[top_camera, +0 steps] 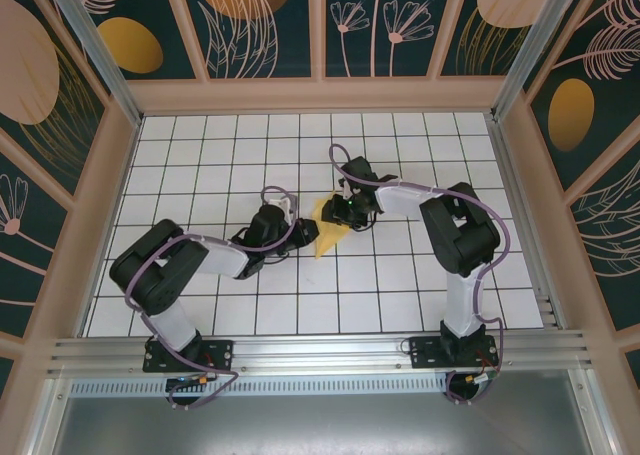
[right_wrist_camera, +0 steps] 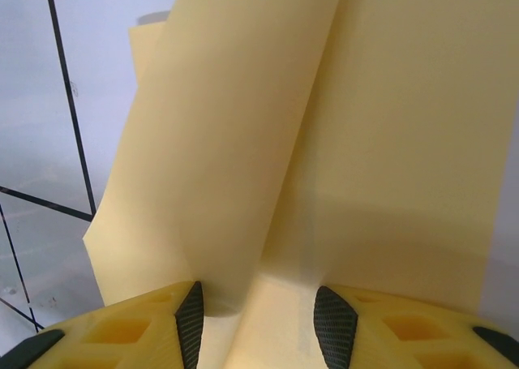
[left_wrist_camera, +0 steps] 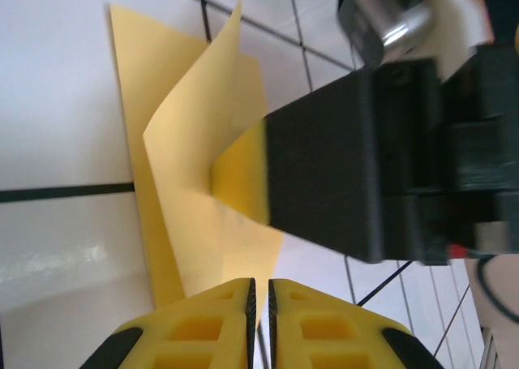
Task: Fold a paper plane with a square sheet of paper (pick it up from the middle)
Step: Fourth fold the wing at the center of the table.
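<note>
The square sheet of paper [top_camera: 327,237] is a creased yellow shape lying on the white grid table [top_camera: 400,275] between my two grippers. In the left wrist view the paper [left_wrist_camera: 195,142] has one flap standing up from the table. My left gripper [top_camera: 304,232] [left_wrist_camera: 260,292] sits at the paper's near corner, with a thin slit between its pads and the table showing through it. My right gripper [top_camera: 339,215] [right_wrist_camera: 255,316] stands open astride the paper's [right_wrist_camera: 365,142] raised fold, the upright flap resting against its left pad [right_wrist_camera: 190,320]. Its black body [left_wrist_camera: 324,166] is close in front of the left wrist camera.
Both arms reach in over the middle of the table, their wrists almost touching. A raised wooden frame [top_camera: 130,125] walls the table on three sides, and a metal rail [top_camera: 320,350] runs along the near edge.
</note>
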Controlling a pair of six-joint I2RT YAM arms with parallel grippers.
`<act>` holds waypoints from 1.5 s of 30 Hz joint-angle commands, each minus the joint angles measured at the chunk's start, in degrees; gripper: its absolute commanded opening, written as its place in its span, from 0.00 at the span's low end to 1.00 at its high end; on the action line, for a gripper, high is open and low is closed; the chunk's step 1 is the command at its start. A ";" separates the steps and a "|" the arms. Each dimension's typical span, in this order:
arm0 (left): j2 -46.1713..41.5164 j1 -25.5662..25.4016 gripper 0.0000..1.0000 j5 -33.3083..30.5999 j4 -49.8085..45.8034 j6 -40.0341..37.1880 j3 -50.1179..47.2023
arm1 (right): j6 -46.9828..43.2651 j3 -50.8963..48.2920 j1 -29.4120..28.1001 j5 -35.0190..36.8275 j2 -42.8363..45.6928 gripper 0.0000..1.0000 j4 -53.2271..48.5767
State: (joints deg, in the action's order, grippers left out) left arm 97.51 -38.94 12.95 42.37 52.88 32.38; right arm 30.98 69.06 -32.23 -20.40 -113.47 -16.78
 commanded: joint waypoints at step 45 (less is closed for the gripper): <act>7.51 0.08 0.20 5.51 1.51 3.48 4.84 | 4.66 -4.92 0.58 8.97 -9.77 0.44 -3.44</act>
State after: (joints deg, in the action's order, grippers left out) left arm 104.07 -38.94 18.70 44.99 55.88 35.81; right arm 35.14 69.23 -31.97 -19.99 -113.89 -17.08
